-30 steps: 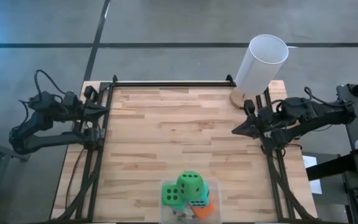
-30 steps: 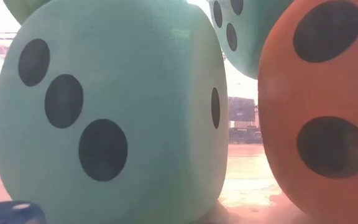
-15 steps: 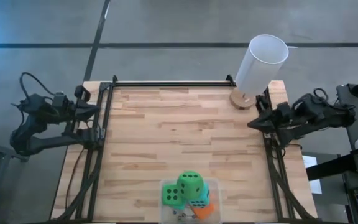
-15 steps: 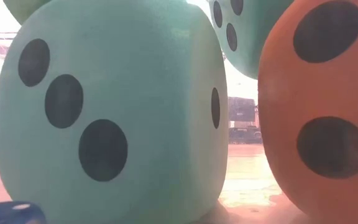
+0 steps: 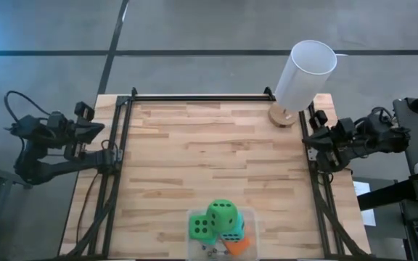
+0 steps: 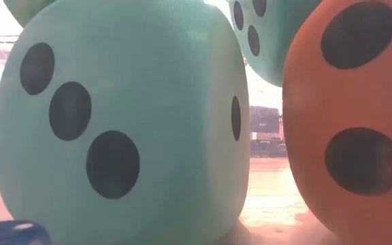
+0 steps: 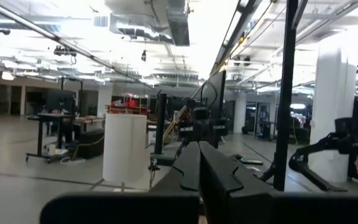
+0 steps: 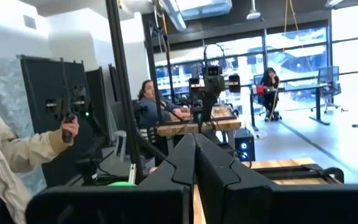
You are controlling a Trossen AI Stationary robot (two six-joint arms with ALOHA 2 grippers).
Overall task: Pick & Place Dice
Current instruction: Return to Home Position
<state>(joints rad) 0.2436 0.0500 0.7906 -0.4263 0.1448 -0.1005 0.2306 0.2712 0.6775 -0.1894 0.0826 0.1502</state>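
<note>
The wooden table [image 5: 194,145] is bare except at two spots: a tall white cylinder [image 5: 305,72] at its far right corner, and a transparent bin [image 5: 251,226] at the middle of the near edge. All the large dice are piled in that bin, touching one another. I count five: two green dice [image 5: 223,214], two teal dice [image 6: 114,122] and one orange-red die [image 6: 352,122]. They look like foam, so probably light, soft and not fragile. A squeeze would likely dent them, so a wide grip across two opposite flat faces seems best, not across corners. A corner of one small blue die [image 6: 9,231] shows at the bin floor; I cannot count the other small ones. The left gripper [image 7: 199,152] is above the table's left edge strip and the right gripper [image 8: 194,143] above its right rail. Each has its fingers pressed together on nothing.
</note>
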